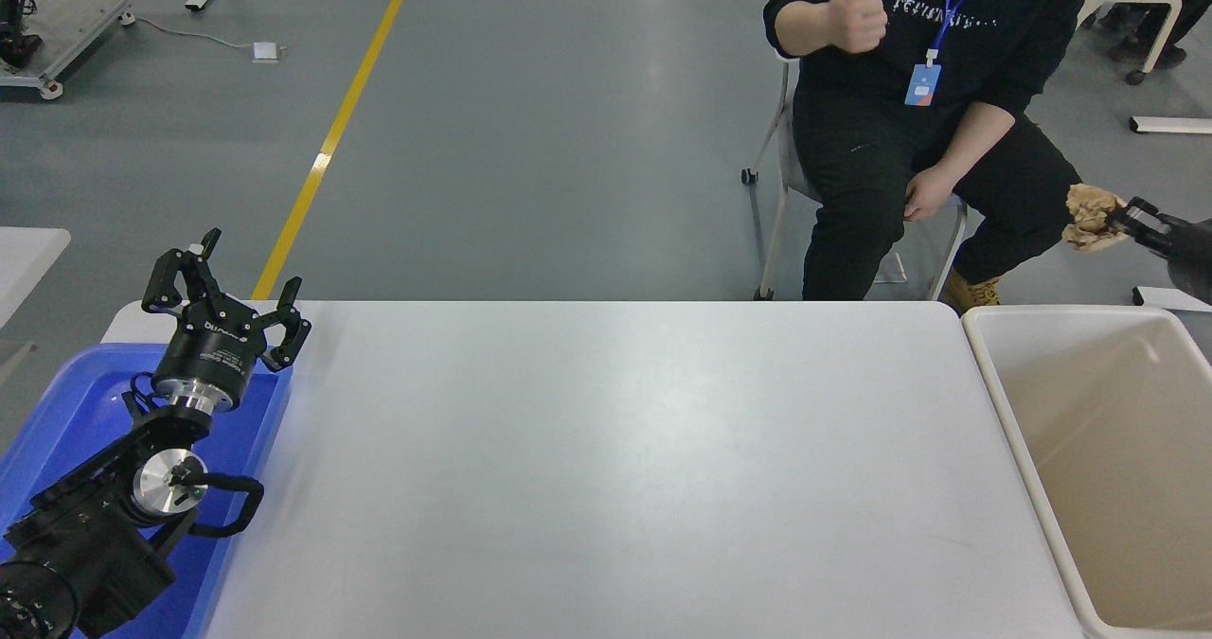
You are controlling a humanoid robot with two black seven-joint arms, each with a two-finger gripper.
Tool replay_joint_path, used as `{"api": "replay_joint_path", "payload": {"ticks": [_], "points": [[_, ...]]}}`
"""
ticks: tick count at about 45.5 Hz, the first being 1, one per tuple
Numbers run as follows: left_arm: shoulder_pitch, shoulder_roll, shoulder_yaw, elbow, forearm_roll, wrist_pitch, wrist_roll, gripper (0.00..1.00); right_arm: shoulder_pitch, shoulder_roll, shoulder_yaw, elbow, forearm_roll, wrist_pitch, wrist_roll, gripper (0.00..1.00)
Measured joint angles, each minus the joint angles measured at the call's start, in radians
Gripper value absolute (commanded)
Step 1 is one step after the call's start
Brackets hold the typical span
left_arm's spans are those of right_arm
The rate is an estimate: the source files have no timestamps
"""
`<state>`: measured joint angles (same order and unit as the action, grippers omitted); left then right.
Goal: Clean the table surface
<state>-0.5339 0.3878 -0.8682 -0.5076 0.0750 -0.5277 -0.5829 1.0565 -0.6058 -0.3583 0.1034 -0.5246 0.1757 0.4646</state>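
Note:
The white table surface (615, 469) fills the middle of the head view and nothing lies on it. My right gripper (1122, 220) comes in from the right edge, above the far end of the cream-white bin (1013, 431). It is shut on a crumpled brown paper ball (1091, 216) held in the air. My left gripper (222, 284) is open and empty, parked over the blue tray (66, 412) at the lower left.
A person in black sits on a chair (781, 175) beyond the table's far edge, one hand (852, 14) giving a thumbs-up, the other resting on a thigh. The bin's inside shows no contents in the visible part.

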Motion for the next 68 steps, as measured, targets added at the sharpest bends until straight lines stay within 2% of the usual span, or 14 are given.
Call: {"api": "replay_joint_path", "payload": {"ticks": [22,40,52,56,57,59,64,68], "points": [[0.0,0.0,0.0,0.0,0.0,0.0,0.0,1.0,-0.202,-0.025,0.011,-0.09,0.038,0.006,-0.033,0.0],[0.0,-0.001,0.0,0.0,0.0,0.0,0.0,1.0,-0.336,0.043,0.015,-0.101,0.048,-0.003,-0.069,0.0],[0.0,-0.001,0.0,0.0,0.0,0.0,0.0,1.0,-0.371,0.076,0.016,-0.104,0.049,-0.009,-0.077,0.0],[0.0,-0.001,0.0,0.0,0.0,0.0,0.0,1.0,-0.377,0.081,0.017,-0.105,0.049,-0.021,-0.078,0.71],[0.0,-0.001,0.0,0.0,0.0,0.0,0.0,1.0,-0.377,0.082,0.017,-0.105,0.05,-0.027,-0.078,0.81],[0.0,-0.001,0.0,0.0,0.0,0.0,0.0,1.0,-0.379,0.084,0.019,-0.105,0.05,-0.039,-0.078,0.87],[0.0,0.0,0.0,0.0,0.0,0.0,0.0,1.0,-0.381,0.087,0.04,-0.099,0.051,-0.086,-0.078,0.96],[0.0,0.0,0.0,0.0,0.0,0.0,0.0,1.0,-0.382,0.087,0.076,-0.096,0.055,-0.11,-0.078,0.97]]}}
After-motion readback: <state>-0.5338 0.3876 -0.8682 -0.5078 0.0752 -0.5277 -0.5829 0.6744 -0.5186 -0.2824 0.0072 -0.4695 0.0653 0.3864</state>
